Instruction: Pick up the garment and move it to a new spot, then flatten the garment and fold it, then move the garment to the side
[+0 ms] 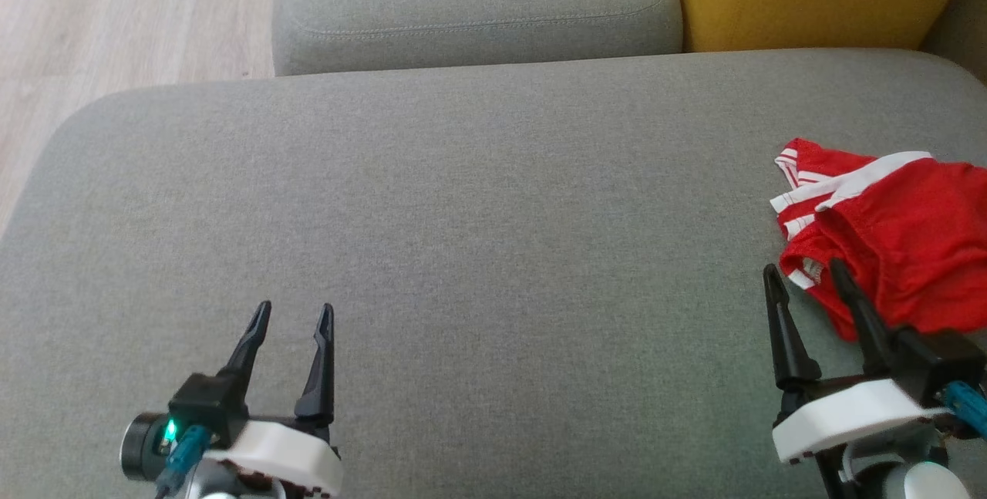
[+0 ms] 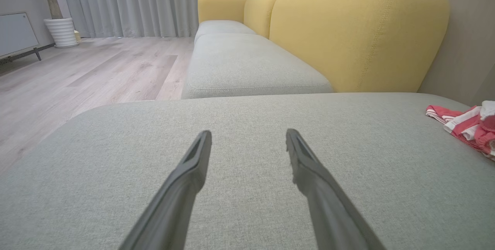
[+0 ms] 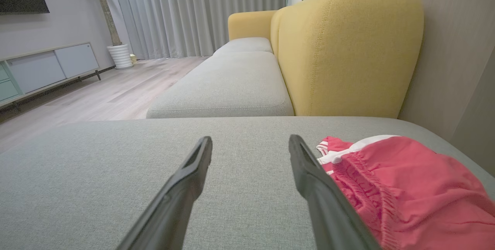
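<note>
One broad grey seat cushion (image 1: 478,198) spreads under both my arms. The red shorts (image 1: 902,244) with white side stripes lie bunched at its far right side and run off the right edge of the head view, so I cannot tell their full length or long axis. They are rumpled, not flat, with the gathered waistband (image 3: 354,165) turned toward me and the striped hem (image 1: 810,189) pointing away and to the left. Lying at the side like this, the heap would fit shorts waiting to be lifted as well as shorts set aside, though I see no clean fold in them. My right gripper (image 1: 804,269) hovers just beside the heap's near left corner, jaws apart and empty. Its right-hand finger (image 1: 856,306) crosses the cloth's edge in the head view, and the shorts lie ahead and to the right of it. My left gripper (image 1: 295,308), likewise spread and empty, hangs over bare cushion well apart from the shorts. I judge that any reach for them falls to the right arm, with a small swing rightward.
</note>
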You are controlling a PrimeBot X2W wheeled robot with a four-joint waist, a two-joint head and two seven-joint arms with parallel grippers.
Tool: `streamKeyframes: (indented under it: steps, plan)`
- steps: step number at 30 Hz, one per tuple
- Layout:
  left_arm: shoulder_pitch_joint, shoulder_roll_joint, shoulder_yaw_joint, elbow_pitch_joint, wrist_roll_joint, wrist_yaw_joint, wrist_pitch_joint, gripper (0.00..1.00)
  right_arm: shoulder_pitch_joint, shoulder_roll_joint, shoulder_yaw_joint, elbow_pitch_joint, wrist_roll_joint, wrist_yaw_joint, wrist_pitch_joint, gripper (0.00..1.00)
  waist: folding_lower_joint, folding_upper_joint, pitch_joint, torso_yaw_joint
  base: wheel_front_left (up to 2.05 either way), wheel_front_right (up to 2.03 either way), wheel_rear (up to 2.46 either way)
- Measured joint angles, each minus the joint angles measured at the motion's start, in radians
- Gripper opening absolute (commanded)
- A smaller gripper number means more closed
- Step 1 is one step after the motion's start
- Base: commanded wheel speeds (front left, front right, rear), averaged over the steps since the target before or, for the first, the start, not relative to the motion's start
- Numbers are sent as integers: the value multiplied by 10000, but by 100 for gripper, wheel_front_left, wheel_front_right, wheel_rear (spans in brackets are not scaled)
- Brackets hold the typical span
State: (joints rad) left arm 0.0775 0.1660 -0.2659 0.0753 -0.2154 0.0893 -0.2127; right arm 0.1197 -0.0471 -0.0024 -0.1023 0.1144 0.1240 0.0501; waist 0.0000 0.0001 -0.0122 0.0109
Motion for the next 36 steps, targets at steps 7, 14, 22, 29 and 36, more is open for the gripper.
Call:
streamKeyframes:
  steps: [7,14,22,29,36]
  plan:
    - [-1,25,-90,4,-33,75,12,100,0,4,4,29,0,0,0,100,0,0,-12,30,0,0,0]
    - [-2,59,-117,2,-77,92,13,100,0,6,6,75,17,0,0,100,0,0,-13,63,0,0,0]
    - [261,-38,-184,616,-115,163,12,0,202,10,23,752,150,-4,0,0,0,0,5,83,0,0,0]
    - [400,-59,-134,665,-815,65,125,0,308,10,23,871,892,-10,0,0,0,0,14,74,0,0,0]
    - [355,-82,-46,777,-1645,-50,284,0,242,8,19,1066,1791,-10,0,0,0,0,22,62,0,0,0]
